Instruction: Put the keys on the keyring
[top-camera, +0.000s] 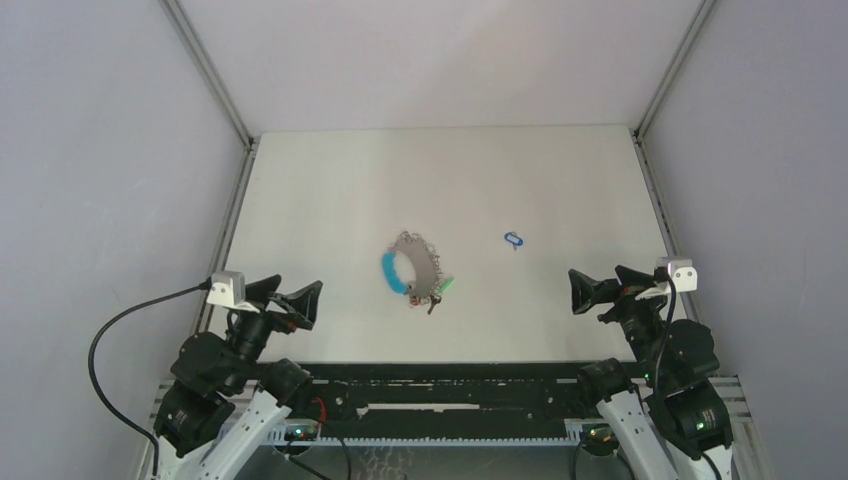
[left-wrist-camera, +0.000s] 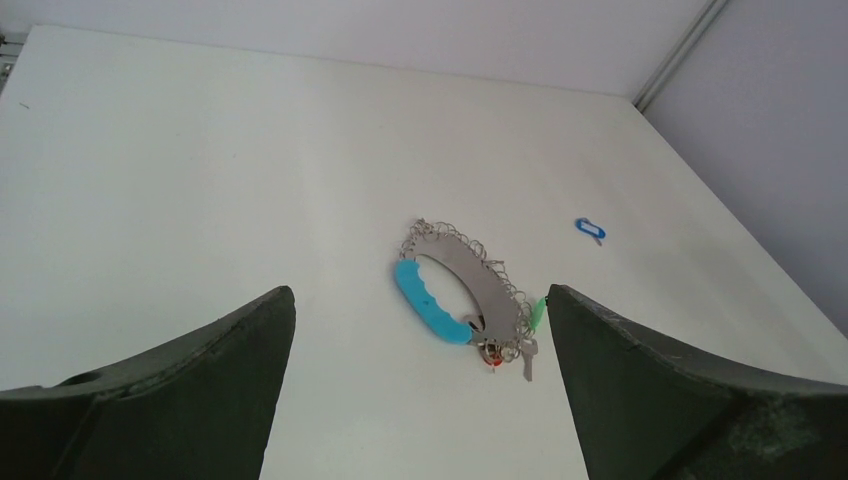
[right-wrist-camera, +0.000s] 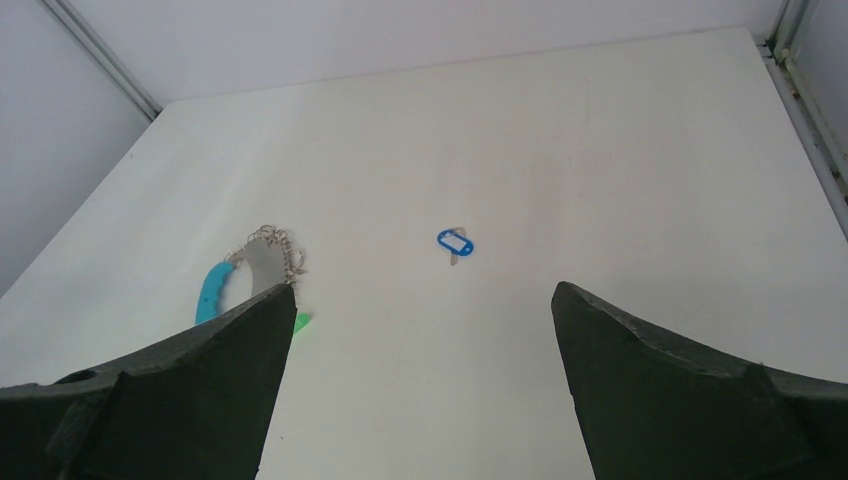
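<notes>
The keyring (top-camera: 422, 262) lies flat near the middle of the white table (top-camera: 330, 200), its light-blue sleeve (top-camera: 389, 270) on the left arc and a few small keys (top-camera: 432, 298) bunched at its near end, a green tag (top-camera: 449, 285) among them. A key with a blue tag (top-camera: 514, 240) lies apart to its right. The left gripper (top-camera: 298, 290) and the right gripper (top-camera: 596, 275) hover over the near edge, both spread wide and holding nothing.

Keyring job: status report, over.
Open and empty: left gripper, right gripper. Lying flat: keyring, green tag at its near end. Loose to its right: blue-tagged key. Nothing in the way.
</notes>
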